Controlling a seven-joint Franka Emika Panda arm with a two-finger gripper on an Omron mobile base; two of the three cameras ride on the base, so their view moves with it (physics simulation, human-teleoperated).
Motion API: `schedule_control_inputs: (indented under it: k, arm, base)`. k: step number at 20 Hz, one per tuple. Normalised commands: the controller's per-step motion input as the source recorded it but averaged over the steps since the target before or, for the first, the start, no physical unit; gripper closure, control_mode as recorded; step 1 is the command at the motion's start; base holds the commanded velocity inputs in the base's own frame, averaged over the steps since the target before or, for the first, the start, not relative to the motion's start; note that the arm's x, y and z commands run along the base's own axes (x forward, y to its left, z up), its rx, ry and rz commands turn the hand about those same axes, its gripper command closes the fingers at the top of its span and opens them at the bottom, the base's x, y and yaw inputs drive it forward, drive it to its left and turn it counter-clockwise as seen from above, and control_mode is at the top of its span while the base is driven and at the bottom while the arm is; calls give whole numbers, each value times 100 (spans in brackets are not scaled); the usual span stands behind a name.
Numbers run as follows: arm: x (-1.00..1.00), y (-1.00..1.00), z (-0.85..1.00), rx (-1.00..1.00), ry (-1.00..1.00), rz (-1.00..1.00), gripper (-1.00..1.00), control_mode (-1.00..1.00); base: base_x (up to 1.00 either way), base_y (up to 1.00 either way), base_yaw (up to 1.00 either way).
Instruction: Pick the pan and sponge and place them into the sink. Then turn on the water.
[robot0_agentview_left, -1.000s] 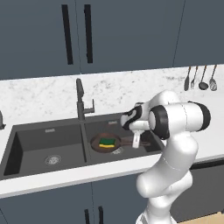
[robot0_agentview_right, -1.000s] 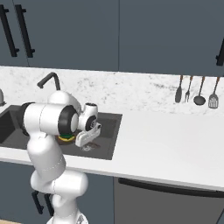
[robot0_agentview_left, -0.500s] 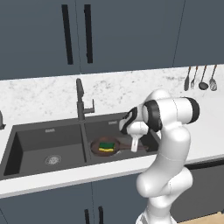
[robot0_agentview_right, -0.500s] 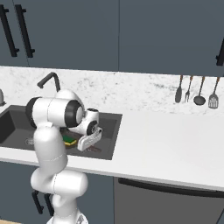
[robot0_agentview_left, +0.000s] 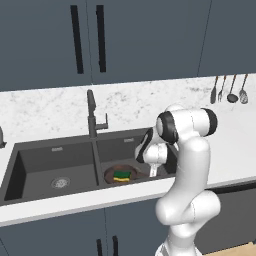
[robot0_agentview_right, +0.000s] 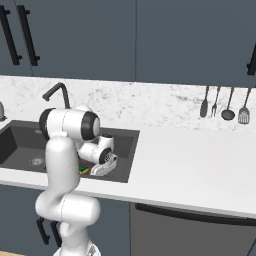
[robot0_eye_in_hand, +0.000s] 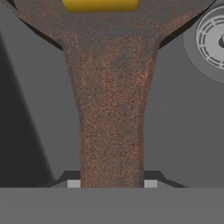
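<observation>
Pan (robot0_agentview_left: 121, 174) with sponge (robot0_agentview_left: 121, 175) inside sink (robot0_agentview_left: 55, 165), handle clamped in claw (robot0_eye_in_hand: 112, 183).

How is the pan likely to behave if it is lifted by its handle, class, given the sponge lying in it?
The pan looks rigid, so it should lift in one piece. Held by its long handle, where the gripper closes on it, it would probably droop bowl-first. The sponge lies loose inside and might slide if the pan tilts.
</observation>
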Motion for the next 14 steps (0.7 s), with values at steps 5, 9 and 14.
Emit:
schedule_control_inputs:
  k: [5, 9, 14]
  arm:
    - [1, 0, -46, 0, 0, 0, 100, -100]
    - [2, 0, -23, 0, 0, 0, 100, -100]
    - [0, 0, -2, 0, 0, 0, 100, -100]
  base:
    - [0, 0, 0]
    - [0, 0, 0]
    - [0, 0, 0]
